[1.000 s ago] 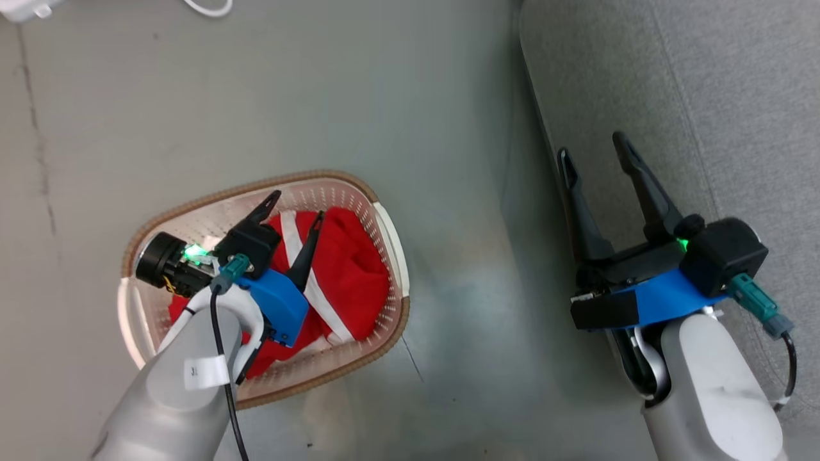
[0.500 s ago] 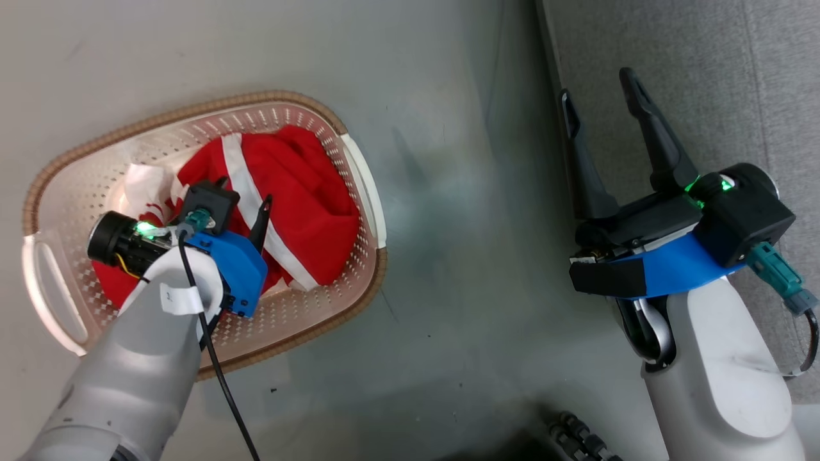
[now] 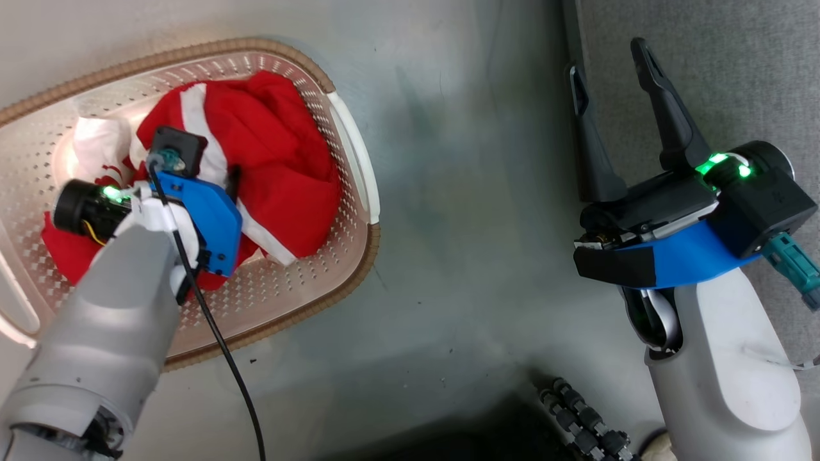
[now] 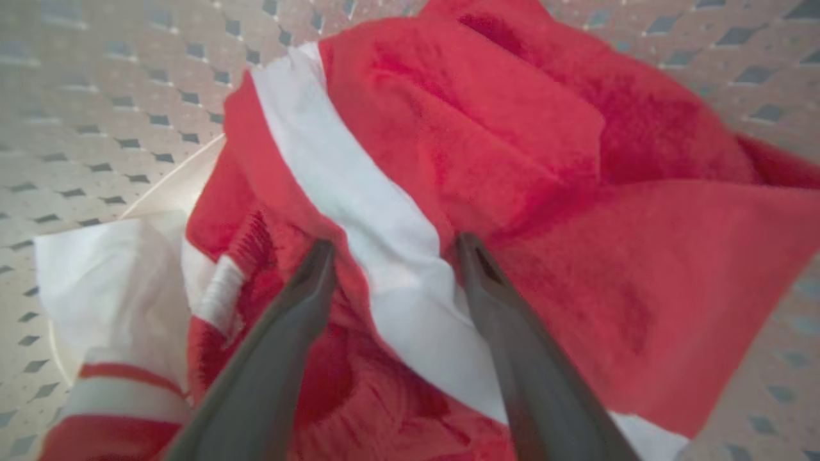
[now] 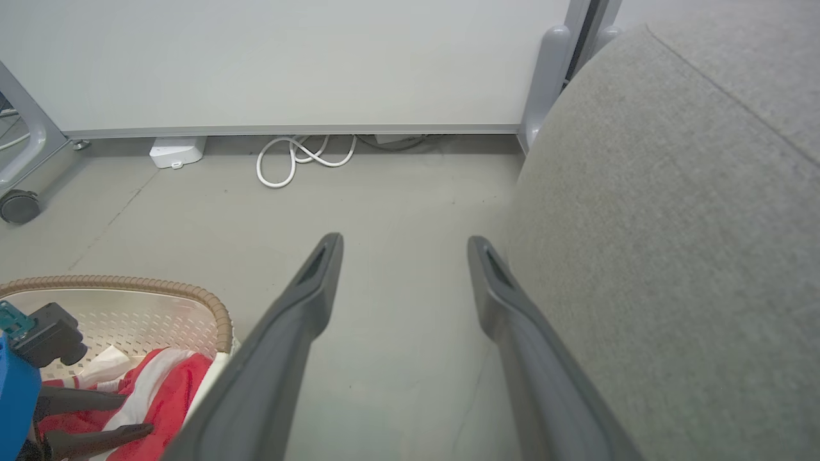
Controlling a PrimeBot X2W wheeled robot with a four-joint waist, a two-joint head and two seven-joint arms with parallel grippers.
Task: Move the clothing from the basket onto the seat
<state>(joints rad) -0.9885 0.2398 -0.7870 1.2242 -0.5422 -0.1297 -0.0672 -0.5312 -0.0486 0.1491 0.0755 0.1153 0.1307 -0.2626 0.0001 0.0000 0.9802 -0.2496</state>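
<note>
A strip of bare floor (image 3: 461, 192) runs between the basket (image 3: 307, 269) on my left and the seat (image 3: 705, 77) on my right, open all along its length. The basket's brown rim and white handle face that strip. The seat's rounded edge rises straight from the floor on the other side. Near my base a dark ribbed hose (image 3: 583, 422) lies on the floor. Farther off, seen from my right wrist, a white cable (image 5: 301, 160) and a small white box (image 5: 176, 152) lie along the foot of a pale wall panel (image 5: 288, 64), well apart from both basket and seat.

The clothing (image 3: 282, 173) is in the basket, a bunched red heap with white stripes that leans toward the wall nearest the seat. A white piece is bunched at its far side.

My left jaws are down inside the basket, spread wide, with perforated walls all round them. The two fingers (image 4: 282, 358) stand on either side of a white stripe, tips at the red cloth – they are not closed on it, and I cannot tell how far they press in.

My right jaws hang wide apart and hold nothing. They sit at the seat's edge, one finger over the floor and the other over the grey fabric, touching neither.
</note>
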